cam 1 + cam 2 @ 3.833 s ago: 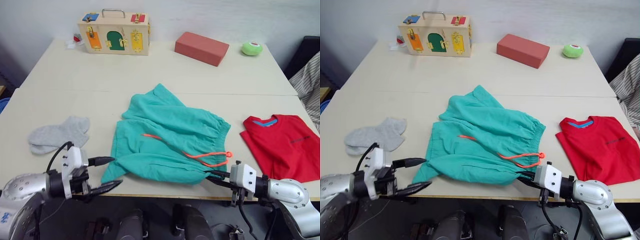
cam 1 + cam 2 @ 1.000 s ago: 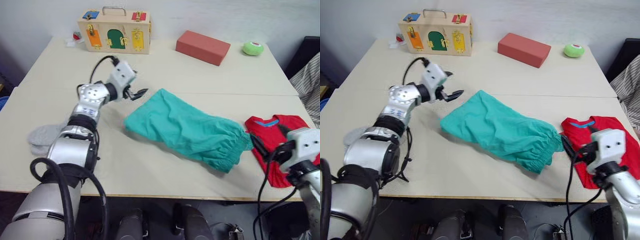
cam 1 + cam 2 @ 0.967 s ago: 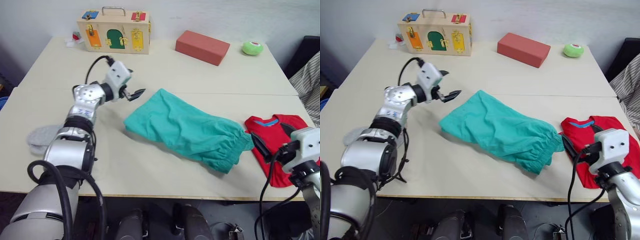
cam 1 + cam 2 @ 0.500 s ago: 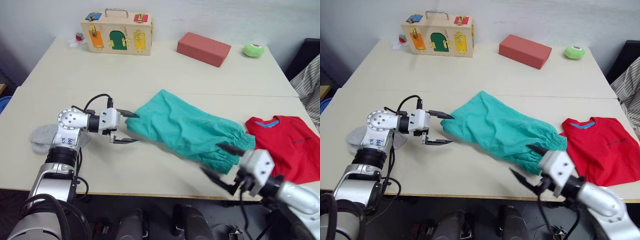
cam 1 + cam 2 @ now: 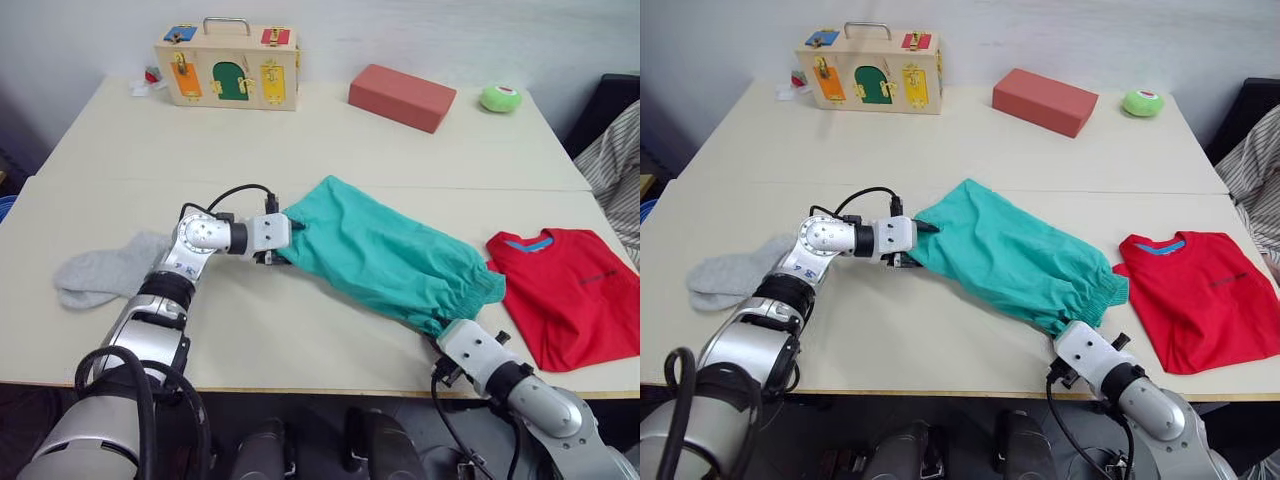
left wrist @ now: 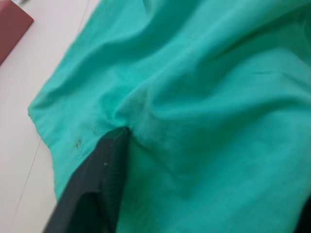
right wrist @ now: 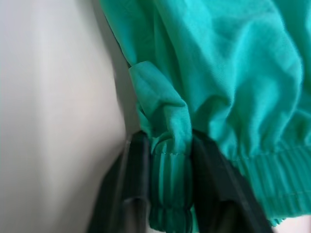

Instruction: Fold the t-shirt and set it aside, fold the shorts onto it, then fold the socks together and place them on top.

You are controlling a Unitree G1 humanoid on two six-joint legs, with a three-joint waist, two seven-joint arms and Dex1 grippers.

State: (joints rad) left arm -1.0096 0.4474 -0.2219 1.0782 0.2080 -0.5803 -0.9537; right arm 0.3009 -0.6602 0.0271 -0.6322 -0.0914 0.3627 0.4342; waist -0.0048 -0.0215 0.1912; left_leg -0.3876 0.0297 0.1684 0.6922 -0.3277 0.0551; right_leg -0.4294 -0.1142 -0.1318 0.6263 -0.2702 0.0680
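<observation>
We're mid shorts-fold: left pincer (image 5: 284,240) pinching the leg end of the shorts (image 5: 385,255), right pincer (image 7: 165,165) clamped on the waistband, so next we'd stretch the shorts out flat on the table between the two pincers.
</observation>
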